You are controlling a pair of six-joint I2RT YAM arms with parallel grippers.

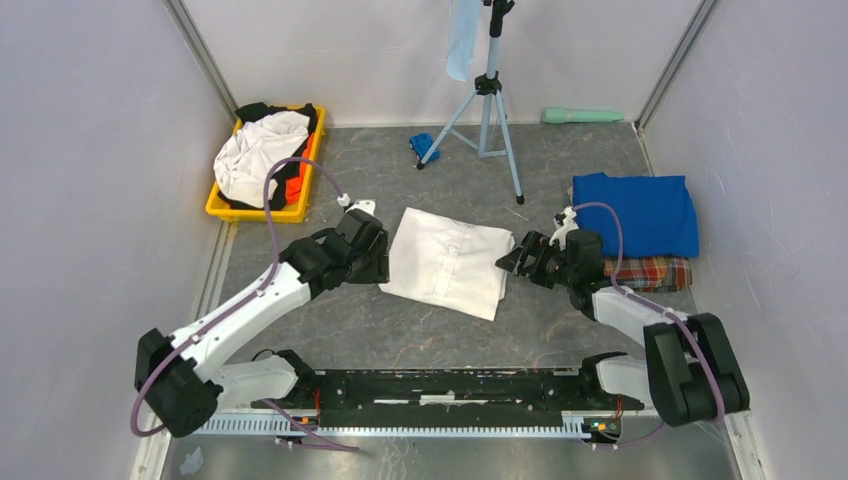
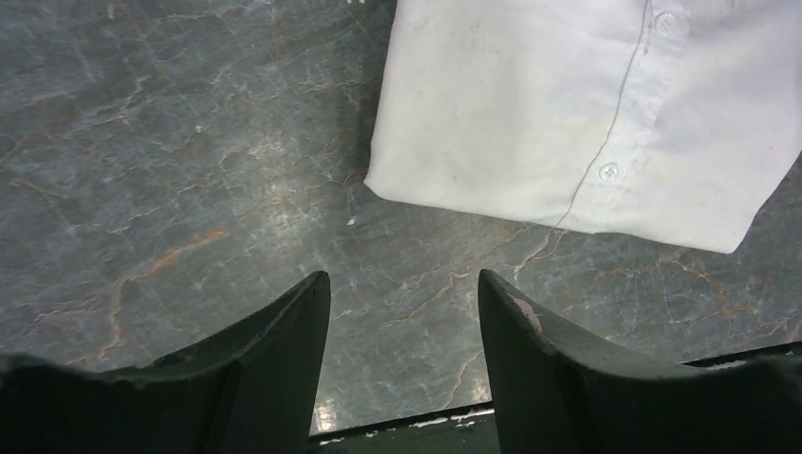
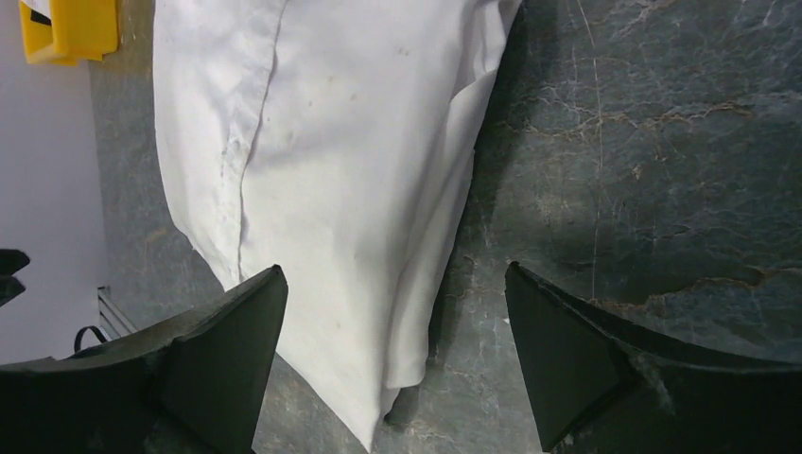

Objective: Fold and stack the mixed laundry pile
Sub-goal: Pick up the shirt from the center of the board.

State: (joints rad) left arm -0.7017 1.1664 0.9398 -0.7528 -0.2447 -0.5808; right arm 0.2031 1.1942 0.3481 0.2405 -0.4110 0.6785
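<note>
A folded white button shirt [image 1: 447,260] lies flat mid-table. It shows in the left wrist view [image 2: 586,113] and in the right wrist view [image 3: 331,170]. My left gripper [image 1: 378,255] hovers at its left edge, open and empty, over bare table [image 2: 404,284]. My right gripper [image 1: 512,260] hovers at its right edge, open, its jaws apart above a corner of the shirt [image 3: 395,284]. A folded royal-blue T-shirt [image 1: 640,212] lies on a folded red-green plaid cloth [image 1: 650,272] at the right. A yellow bin [image 1: 222,206] at back left holds white, black and orange garments [image 1: 260,150].
A tripod [image 1: 487,110] stands at the back centre with a narrow pale-blue cloth [image 1: 462,40] hanging from it. A small bright-blue object [image 1: 423,146] lies by its foot. A pale green cylinder [image 1: 580,115] lies along the back wall. White walls enclose the table.
</note>
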